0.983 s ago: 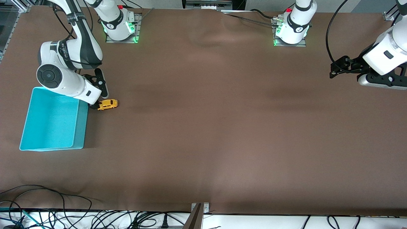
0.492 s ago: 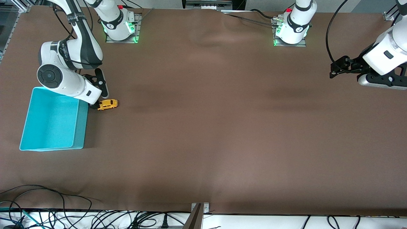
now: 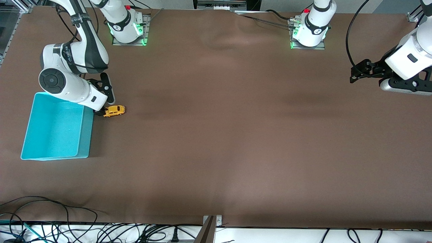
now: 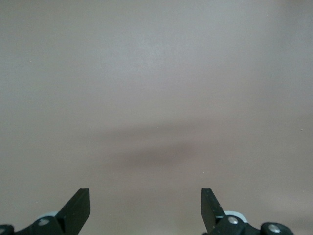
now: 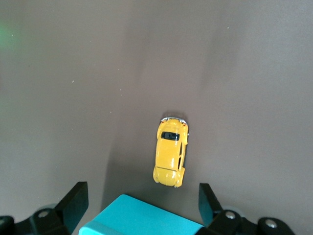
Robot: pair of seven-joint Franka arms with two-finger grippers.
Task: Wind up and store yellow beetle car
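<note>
The yellow beetle car (image 3: 114, 110) stands on the brown table, just beside the corner of the turquoise bin (image 3: 85, 135) that lies toward the robots' bases. My right gripper (image 3: 100, 111) hangs low over that bin corner and the car's end, open. In the right wrist view the car (image 5: 171, 152) lies just ahead of the open right gripper (image 5: 141, 194), untouched, with the bin's corner (image 5: 142, 218) between the fingers. My left gripper (image 3: 355, 73) waits over the left arm's end of the table. It is open and holds nothing (image 4: 145, 196).
Only the bin's bare turquoise floor (image 3: 54, 125) shows inside it. The brown table cloth (image 3: 219, 135) spreads between the two arms. Cables (image 3: 50, 229) lie along the table's edge nearest the front camera.
</note>
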